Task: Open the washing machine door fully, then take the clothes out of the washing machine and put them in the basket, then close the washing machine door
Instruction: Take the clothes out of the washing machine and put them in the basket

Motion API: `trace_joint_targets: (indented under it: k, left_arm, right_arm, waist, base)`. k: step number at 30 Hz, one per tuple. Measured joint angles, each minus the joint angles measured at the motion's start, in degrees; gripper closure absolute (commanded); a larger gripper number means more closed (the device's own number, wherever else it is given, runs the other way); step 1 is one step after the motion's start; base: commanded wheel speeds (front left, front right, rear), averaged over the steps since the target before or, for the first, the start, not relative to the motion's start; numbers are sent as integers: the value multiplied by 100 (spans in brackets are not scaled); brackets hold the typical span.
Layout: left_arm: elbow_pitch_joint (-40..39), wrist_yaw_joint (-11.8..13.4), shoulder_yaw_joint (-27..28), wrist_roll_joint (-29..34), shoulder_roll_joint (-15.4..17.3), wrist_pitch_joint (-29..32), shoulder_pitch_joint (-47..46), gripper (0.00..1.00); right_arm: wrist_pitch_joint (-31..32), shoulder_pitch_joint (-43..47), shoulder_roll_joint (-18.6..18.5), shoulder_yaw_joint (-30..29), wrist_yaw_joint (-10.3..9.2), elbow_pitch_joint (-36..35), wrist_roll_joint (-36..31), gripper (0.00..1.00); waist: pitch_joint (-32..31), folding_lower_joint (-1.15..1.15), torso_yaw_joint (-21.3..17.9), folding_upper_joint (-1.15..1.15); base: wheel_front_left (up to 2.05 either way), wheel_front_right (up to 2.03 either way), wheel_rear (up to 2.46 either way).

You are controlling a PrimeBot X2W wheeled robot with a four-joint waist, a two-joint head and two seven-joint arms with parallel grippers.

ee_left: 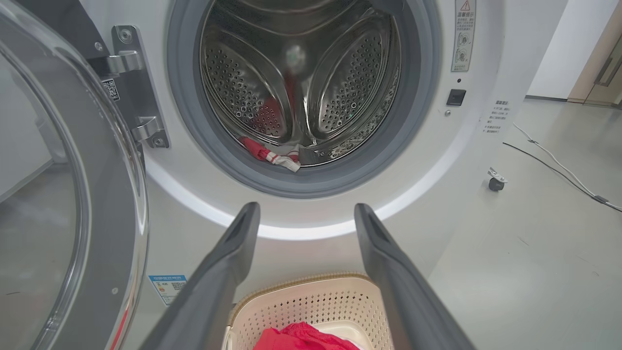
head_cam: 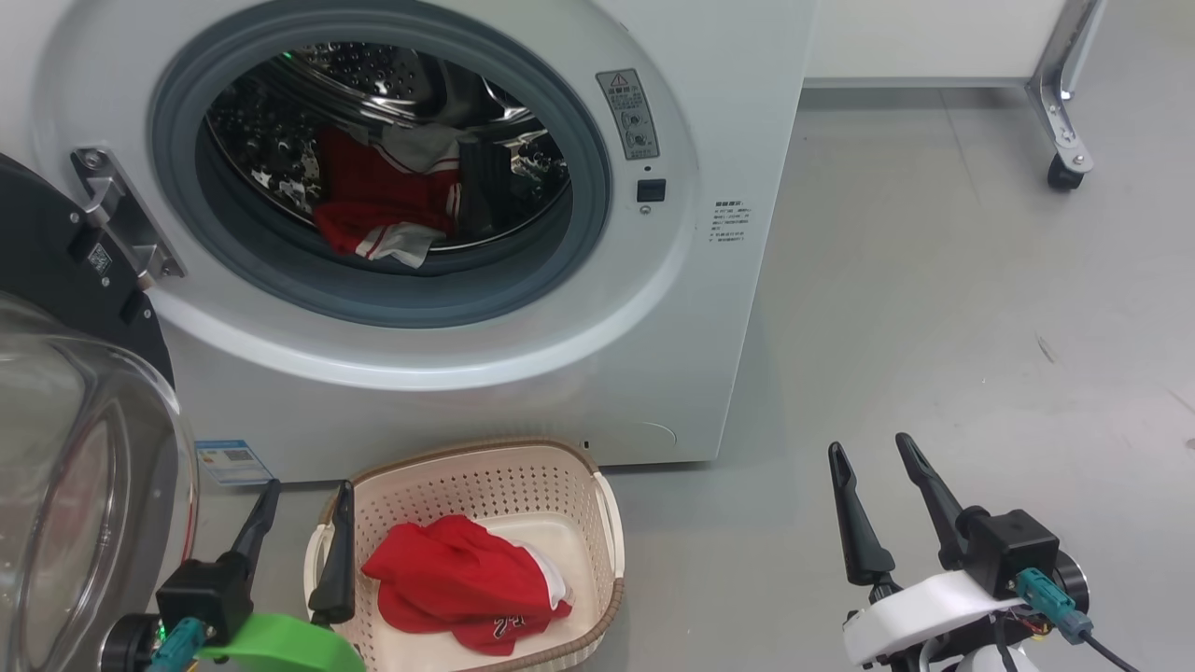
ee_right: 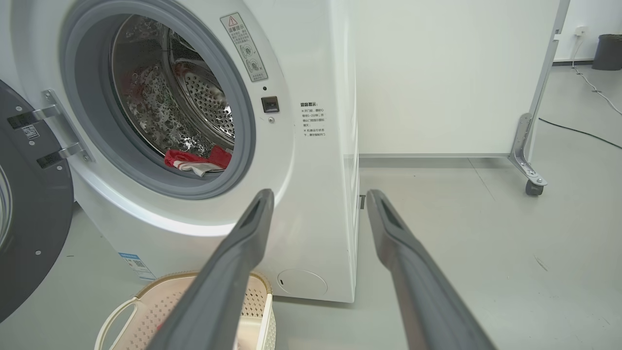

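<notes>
Your floor point(head_cam: 934, 280) is smooth pale grey, evenly lit, soft shadows, with a dark scuff point(head_cam: 1044, 348) on it. You've got a white partition panel point(ee_right: 452, 73) on a metal leg point(ee_right: 522, 146) with a black caster point(head_cam: 1064, 173). A white cable point(ee_left: 549, 155) and a black cable point(ee_left: 539, 158) lie side by side on the floor. Dark bin point(ee_right: 610, 51) far off by the wall; tan door point(ee_left: 600, 73) beside a white wall point(ee_left: 549, 48).

We're seeing the basket point(head_cam: 485, 485) sitting on the floor point(head_cam: 934, 327) before the washing machine point(head_cam: 747, 93), its door point(head_cam: 56, 261) hanging left, clothes point(head_cam: 383, 201) lying in both.
</notes>
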Motion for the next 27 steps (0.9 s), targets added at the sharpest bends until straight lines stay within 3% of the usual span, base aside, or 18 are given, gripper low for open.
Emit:
trace_joint_targets:
  k: [27]
  left_arm:
    - [-902,250,-51,-1,-1,434,598,0]
  right_arm:
    - [1,153,13,65,7,-73,10,0]
  waist:
    - [-155,0,-91,0]
  base:
    - [0,0,0]
